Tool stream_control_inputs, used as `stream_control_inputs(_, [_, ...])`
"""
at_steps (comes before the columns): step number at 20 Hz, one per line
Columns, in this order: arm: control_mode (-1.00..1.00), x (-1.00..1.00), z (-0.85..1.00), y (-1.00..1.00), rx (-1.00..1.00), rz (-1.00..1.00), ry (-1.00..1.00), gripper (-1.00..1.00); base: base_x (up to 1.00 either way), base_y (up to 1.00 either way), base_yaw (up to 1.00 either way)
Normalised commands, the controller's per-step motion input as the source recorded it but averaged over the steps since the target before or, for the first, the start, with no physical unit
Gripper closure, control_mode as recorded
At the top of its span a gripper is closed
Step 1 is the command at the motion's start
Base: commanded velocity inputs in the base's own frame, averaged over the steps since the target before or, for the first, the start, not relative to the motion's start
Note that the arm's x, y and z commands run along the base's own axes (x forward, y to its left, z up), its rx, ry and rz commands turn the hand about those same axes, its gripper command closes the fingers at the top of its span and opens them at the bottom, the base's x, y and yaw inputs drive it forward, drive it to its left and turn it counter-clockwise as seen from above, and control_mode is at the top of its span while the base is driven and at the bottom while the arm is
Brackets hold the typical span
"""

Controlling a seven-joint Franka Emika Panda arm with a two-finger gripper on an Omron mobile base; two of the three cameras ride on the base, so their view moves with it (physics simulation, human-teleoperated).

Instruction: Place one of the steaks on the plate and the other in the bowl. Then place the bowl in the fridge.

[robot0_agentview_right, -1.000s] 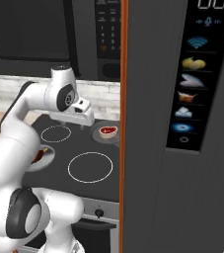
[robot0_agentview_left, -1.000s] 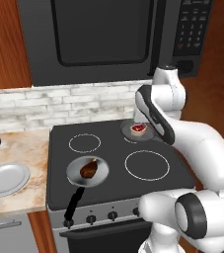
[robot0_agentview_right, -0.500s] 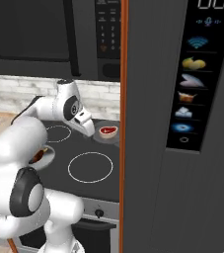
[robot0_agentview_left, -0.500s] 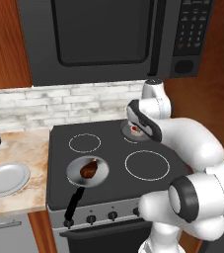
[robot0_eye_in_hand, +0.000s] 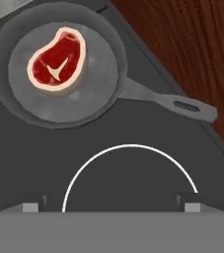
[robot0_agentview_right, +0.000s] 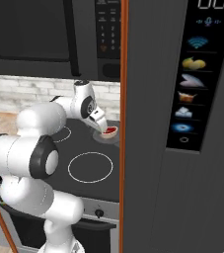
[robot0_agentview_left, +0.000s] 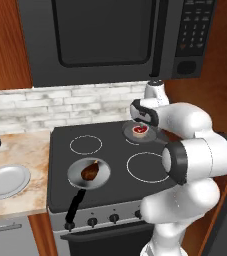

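On the stovetop, nothing of the task reads as done yet. Red steak (robot0_eye_in_hand: 56, 55) lies in the grey pan (robot0_eye_in_hand: 103, 84) at the back right burner; in the hand view it sits at about 10 o'clock, pan handle running off toward 3 o'clock. Brown steak (robot0_agentview_left: 89, 172) lies in the black-handled pan (robot0_agentview_left: 89, 173) at the front left burner — untouched as far as can be seen.

Plate (robot0_agentview_left: 6, 180) rests bare on the counter, at 9 o'clock from the stove in the left base view. No bowl identified in these pictures. Fridge (robot0_agentview_right: 182, 123) stands closed at the right of the right base view.

Gripper (robot0_eye_in_hand: 111, 203) hangs above the back right of the stove, fingers spread wide, nothing between them.

Judgement: very start of the job — first pick, likely the red steak, not yet made. Left: both steaks to place, bowl into fridge.
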Motion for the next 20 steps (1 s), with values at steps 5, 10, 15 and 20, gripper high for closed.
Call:
stream_control_inputs(5, [-1.00, 0.56, -0.36, -0.05, 0.00, 0.00, 0.00, -1.00, 0.00, 0.00, 0.00])
stream_control_inputs(10, [-1.00, 0.52, -0.05, -0.15, 0.00, 0.00, 0.00, -1.00, 0.00, 0.00, 0.00])
stream_control_inputs(15, [-1.00, 0.52, -0.18, -0.19, 0.00, 0.00, 0.00, -1.00, 0.00, 0.00, 0.00])
stream_control_inputs(20, [-1.00, 0.58, -0.39, -0.20, 0.00, 0.00, 0.00, -1.00, 0.00, 0.00, 0.00])
